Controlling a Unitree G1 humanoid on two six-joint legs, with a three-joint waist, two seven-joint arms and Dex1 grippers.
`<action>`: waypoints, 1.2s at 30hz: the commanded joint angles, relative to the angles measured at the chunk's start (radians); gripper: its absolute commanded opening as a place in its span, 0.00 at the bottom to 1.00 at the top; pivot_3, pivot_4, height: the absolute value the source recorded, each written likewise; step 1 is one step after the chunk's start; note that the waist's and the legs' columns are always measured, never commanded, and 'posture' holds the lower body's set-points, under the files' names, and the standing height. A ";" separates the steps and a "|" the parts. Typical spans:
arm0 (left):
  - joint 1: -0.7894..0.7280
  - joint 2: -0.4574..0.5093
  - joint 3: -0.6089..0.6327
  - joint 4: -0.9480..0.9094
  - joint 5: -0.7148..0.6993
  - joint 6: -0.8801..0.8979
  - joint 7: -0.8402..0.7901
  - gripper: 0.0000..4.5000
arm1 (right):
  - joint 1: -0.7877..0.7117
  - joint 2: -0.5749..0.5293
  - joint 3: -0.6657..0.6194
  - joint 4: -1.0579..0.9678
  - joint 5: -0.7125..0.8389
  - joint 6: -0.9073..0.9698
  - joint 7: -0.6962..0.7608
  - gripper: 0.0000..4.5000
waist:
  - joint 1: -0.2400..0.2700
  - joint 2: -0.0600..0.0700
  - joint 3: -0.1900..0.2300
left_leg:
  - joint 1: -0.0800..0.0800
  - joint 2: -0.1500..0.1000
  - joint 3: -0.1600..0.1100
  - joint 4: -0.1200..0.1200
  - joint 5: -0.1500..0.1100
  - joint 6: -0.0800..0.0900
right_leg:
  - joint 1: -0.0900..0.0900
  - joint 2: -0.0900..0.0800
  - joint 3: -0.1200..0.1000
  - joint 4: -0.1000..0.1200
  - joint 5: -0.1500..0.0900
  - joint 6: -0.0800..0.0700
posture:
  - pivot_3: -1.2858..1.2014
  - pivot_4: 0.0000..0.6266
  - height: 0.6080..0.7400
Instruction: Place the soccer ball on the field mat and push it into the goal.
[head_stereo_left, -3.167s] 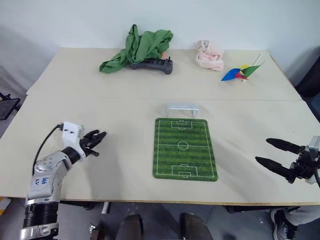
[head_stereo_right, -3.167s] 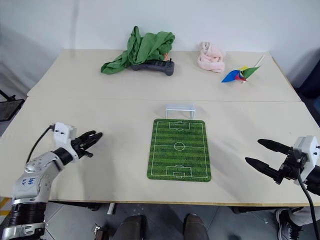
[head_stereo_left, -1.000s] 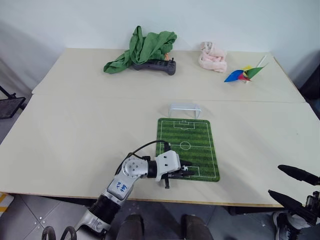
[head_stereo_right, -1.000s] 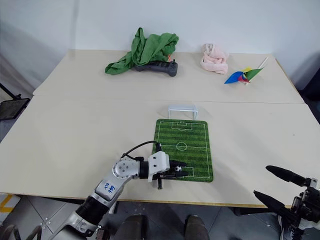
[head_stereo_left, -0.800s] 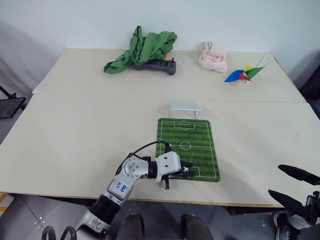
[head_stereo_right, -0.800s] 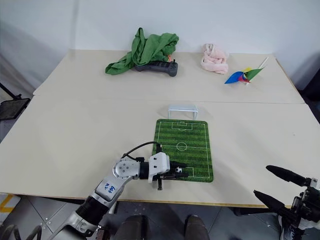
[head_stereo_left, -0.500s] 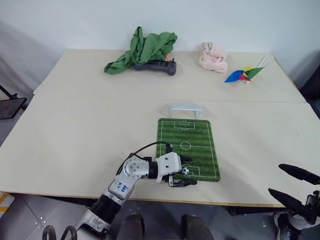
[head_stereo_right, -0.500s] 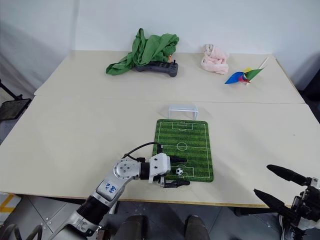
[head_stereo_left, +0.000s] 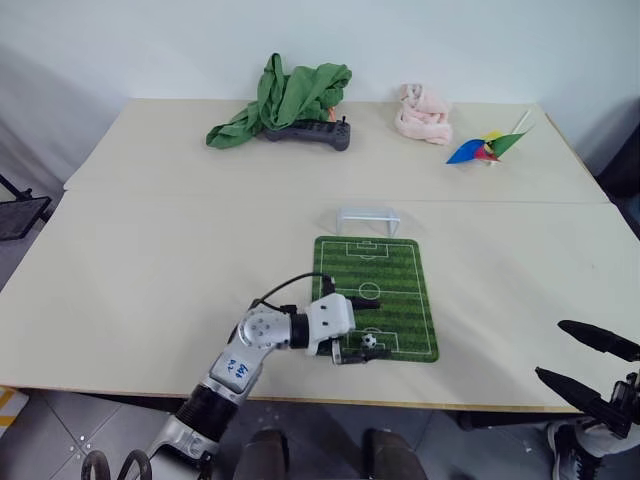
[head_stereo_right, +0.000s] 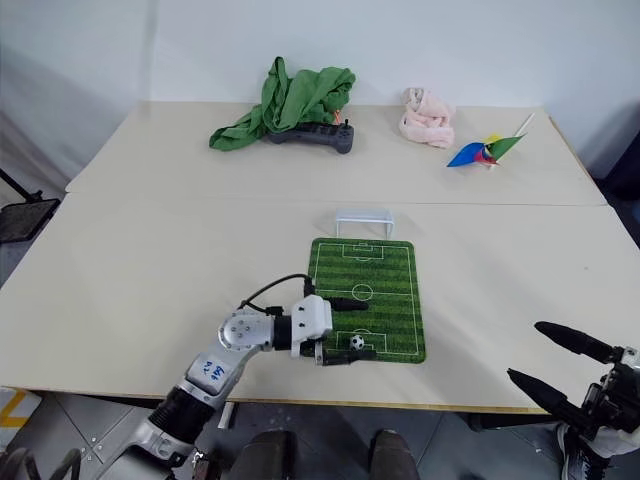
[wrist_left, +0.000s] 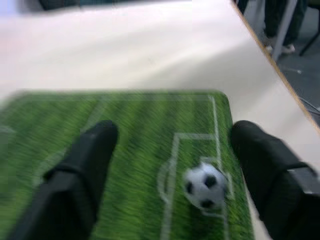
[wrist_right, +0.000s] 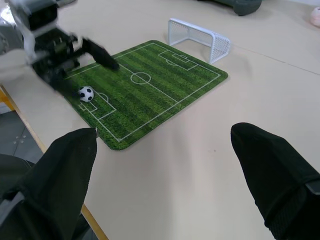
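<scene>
The ball (head_stereo_left: 369, 341), tiny, hard-looking and smooth, sits free on the mat (head_stereo_left: 376, 275) low in the frame, at the near penalty box. It likely rolls at a touch, so a light nudge from behind suits better than a pinch. The left gripper (head_stereo_left: 361, 329) stands wide around it, holding nothing; the right gripper (head_stereo_left: 582, 362), lower right, is spread and empty. The wiry white goal (head_stereo_left: 367, 219) stands at the mat's far end.

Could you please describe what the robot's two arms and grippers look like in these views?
The left arm has a silver-grey metal shell with blue handwritten marks, a ribbed black lower section and a white block at the wrist, from which a thin black cable loops. The left gripper and right gripper each carry two slim, tapered black fingers; the right gripper's wrist also bears a pale block.
</scene>
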 joint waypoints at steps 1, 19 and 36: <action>0.004 0.039 0.041 -0.090 -0.075 -0.028 -0.060 0.59 | -0.010 -0.016 -0.007 0.010 -0.002 -0.007 0.004 1.00 | -0.001 0.000 0.000 | 0.000 0.000 0.000 0.000 0.000 0.000 | 0.000 0.000 0.000 0.000 0.000 0.000 | 0.52 0.24 1.00; -0.007 0.080 -0.102 -0.044 -0.059 0.078 -0.202 0.00 | 0.020 0.027 -0.021 -0.015 -0.014 -0.025 -0.015 1.00 | 0.000 0.000 0.000 | 0.000 0.000 0.000 0.000 0.000 0.000 | 0.000 0.000 0.000 0.000 0.000 0.000 | 0.52 0.24 1.00; -0.203 -0.177 0.119 0.163 0.109 0.259 0.391 0.00 | 0.032 0.057 0.001 -0.030 -0.026 -0.058 -0.079 1.00 | -0.004 -0.004 0.003 | -0.002 -0.001 -0.001 0.002 0.000 0.001 | 0.000 0.000 0.000 -0.001 0.000 0.000 | 0.52 0.24 1.00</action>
